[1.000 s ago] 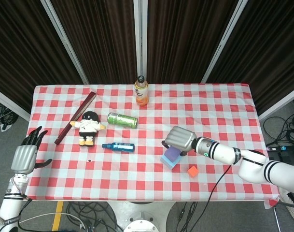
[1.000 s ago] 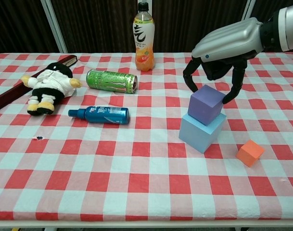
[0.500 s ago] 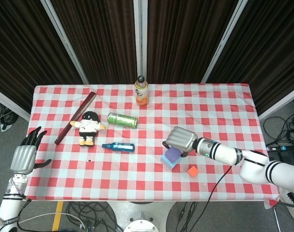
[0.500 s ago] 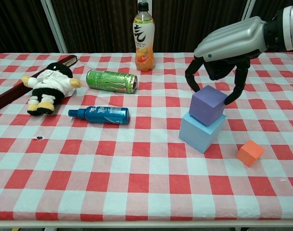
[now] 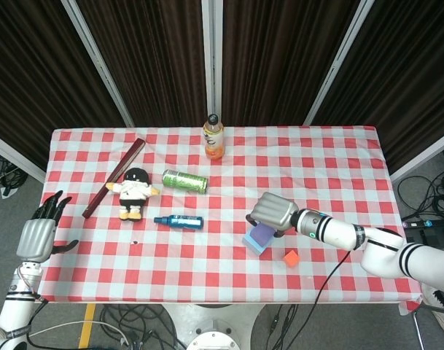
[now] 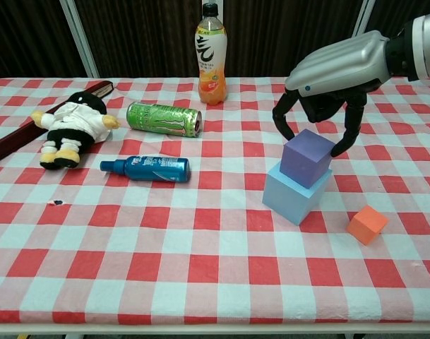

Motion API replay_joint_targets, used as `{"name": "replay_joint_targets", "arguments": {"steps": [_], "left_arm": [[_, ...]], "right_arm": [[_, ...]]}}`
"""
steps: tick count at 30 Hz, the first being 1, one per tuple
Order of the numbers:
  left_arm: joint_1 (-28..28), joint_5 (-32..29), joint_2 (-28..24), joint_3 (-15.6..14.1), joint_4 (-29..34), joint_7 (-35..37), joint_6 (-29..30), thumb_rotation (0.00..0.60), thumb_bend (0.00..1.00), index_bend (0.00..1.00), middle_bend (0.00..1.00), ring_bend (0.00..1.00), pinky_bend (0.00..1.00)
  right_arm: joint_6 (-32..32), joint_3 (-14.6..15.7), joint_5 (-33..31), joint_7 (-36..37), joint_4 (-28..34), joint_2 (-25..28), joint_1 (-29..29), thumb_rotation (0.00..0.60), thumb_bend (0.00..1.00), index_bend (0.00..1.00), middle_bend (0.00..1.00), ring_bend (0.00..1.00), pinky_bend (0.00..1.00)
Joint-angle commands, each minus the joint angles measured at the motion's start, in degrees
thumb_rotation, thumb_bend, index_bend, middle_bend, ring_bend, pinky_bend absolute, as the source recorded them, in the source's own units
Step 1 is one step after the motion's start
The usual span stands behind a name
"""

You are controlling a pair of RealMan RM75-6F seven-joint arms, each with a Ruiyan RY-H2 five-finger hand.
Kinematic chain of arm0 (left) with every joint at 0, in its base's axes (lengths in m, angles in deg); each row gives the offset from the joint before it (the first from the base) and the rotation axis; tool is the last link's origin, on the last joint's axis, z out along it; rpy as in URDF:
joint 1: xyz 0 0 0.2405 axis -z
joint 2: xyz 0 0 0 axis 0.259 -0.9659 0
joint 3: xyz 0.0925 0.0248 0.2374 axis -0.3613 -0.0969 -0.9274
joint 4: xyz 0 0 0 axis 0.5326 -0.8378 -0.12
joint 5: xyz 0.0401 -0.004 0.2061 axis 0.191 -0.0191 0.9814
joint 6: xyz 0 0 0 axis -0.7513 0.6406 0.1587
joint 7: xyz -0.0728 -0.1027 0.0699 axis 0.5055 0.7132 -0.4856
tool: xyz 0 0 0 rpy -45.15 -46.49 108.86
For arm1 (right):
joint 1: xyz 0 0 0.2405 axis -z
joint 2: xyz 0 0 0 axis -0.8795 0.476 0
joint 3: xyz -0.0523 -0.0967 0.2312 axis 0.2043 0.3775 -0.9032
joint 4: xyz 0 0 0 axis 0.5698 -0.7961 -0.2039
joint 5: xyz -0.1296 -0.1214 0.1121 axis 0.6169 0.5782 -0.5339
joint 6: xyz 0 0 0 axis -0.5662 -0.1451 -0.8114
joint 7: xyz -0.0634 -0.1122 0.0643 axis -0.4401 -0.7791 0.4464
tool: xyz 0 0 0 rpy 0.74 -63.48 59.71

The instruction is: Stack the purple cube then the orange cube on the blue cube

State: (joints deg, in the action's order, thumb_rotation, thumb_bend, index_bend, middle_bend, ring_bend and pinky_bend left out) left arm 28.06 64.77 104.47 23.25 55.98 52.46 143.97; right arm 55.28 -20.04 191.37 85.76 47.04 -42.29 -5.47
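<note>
The purple cube [image 6: 306, 159] [image 5: 262, 233] sits on top of the light blue cube [image 6: 292, 194] [image 5: 251, 245], turned slightly against it. My right hand [image 6: 335, 63] [image 5: 274, 211] hovers just above, its fingers straddling the purple cube. One fingertip [image 6: 337, 148] is at the cube's right top corner, and the thumb ends a little above the left corner. The orange cube [image 6: 366, 224] [image 5: 291, 257] lies alone on the cloth to the right of the stack. My left hand [image 5: 38, 237] hangs beside the table's left edge, fingers spread and holding nothing.
An orange drink bottle [image 6: 211, 53] stands at the back. A green can [image 6: 163, 119], a blue spray bottle [image 6: 147, 168] and a plush doll [image 6: 70, 127] lie left of the stack. A dark red stick [image 5: 114, 177] lies at the far left.
The purple cube has settled flatter onto the blue cube. My right hand has shifted slightly right, its thumb coming off the cube. The left hand has not moved.
</note>
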Motion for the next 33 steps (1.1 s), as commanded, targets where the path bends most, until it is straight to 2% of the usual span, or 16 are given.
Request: {"name": "replay_joint_targets", "arguments": {"steps": [1, 5, 11, 19, 24, 26, 31, 33], "left_arm": [[0.0, 0.0, 0.0, 0.0, -0.1, 0.1, -0.1, 0.6, 0.0, 0.16, 0.11, 0.08, 0.21], [-0.1, 0.0, 0.0, 0.0, -0.2, 0.1, 0.1, 0.6, 0.0, 0.16, 0.11, 0.08, 0.21], [-0.1, 0.0, 0.1, -0.1, -0.3, 0.3, 0.0, 0.6, 0.0, 0.16, 0.11, 0.08, 0.21], [-0.1, 0.3, 0.0, -0.1, -0.1, 0.3, 0.1, 0.6, 0.0, 0.16, 0.11, 0.08, 0.21], [-0.1, 0.6, -0.1, -0.3, 0.3, 0.2, 0.4, 0.6, 0.0, 0.16, 0.11, 0.08, 0.21], [-0.1, 0.7, -0.2, -0.3, 0.5, 0.2, 0.6, 0.6, 0.0, 0.16, 0.11, 0.08, 0.21], [-0.1, 1.0, -0.3, -0.3, 1.1, 0.1, 0.8, 0.6, 0.0, 0.16, 0.11, 0.08, 0.21], [0.0, 1.0, -0.3, -0.3, 1.2, -0.2, 0.6, 0.6, 0.0, 0.16, 0.11, 0.08, 0.21]], "right_arm": [[-0.9, 0.2, -0.3, -0.4, 0.3, 0.2, -0.3, 0.6, 0.01, 0.45, 1.0, 0.94, 0.87], [-2.7, 0.3, -1.3, -1.6, 1.0, 0.6, -0.6, 0.6, 0.0, 0.3, 1.0, 0.94, 0.87], [-2.7, -0.6, -2.8, -2.6, 1.8, 1.2, -0.3, 0.6, 0.0, 0.19, 1.0, 0.94, 0.87], [-2.1, -1.5, -3.7, -4.3, 4.8, 4.1, -0.2, 0.6, 0.0, 0.12, 1.0, 0.94, 0.87], [-0.5, -2.6, -5.8, -7.7, 11.1, 11.4, 1.3, 0.6, 0.0, 0.09, 1.0, 0.94, 0.87], [1.3, -3.1, -7.8, -9.6, 13.8, 14.2, 3.2, 0.6, 0.0, 0.13, 1.0, 0.94, 0.87], [5.0, -3.1, -17.0, -15.1, 23.4, 20.6, 10.6, 0.6, 0.0, 0.43, 1.0, 0.94, 0.87], [6.3, -2.5, -18.7, -18.2, 26.3, 22.5, 13.0, 0.6, 0.01, 0.47, 1.0, 0.94, 0.87]]}}
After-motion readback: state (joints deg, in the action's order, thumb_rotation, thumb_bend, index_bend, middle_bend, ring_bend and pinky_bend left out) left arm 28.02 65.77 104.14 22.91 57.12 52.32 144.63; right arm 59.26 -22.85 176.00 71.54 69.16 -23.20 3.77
